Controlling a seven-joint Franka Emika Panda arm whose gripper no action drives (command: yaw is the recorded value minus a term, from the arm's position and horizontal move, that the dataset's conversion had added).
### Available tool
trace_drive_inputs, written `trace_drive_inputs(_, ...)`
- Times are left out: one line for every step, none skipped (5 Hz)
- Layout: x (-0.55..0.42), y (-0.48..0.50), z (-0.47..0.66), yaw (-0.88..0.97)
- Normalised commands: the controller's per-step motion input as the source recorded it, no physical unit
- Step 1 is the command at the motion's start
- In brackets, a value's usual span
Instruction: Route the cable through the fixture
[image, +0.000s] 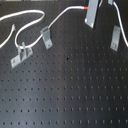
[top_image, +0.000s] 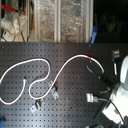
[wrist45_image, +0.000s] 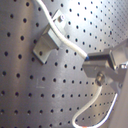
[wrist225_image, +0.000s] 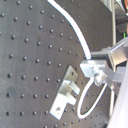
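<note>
Basically thin white cable (image: 30, 22), red band near claw (image: 92, 20), loops w/ claw clamped on it.

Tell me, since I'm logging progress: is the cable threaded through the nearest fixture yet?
Cannot tell. In the first exterior view the cable meets the fixture; whether it runs through or behind is unclear. The gripper holds it at the red band.

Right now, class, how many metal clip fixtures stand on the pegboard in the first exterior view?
3: one fixture at the first exterior view's left, one just right of it by the cable, one far right. More may be hidden.
</note>
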Motion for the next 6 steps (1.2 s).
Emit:
trace_drive_inputs(0.461, 0.194, 0.26, 0.09)
trace_drive_inputs(0.041, -0.013, 0.12, 0.00)
trace_drive_inputs(-0.001, 0.004, 0.28, 0.00)
trace_drive_inputs(-0.335, -0.270, 0.44, 0.00)
trace_drive_inputs(-0.246, 0.309, -0.01, 0.01)
trace_drive_inputs(-0.080, 0.406, -0.15, 0.00)
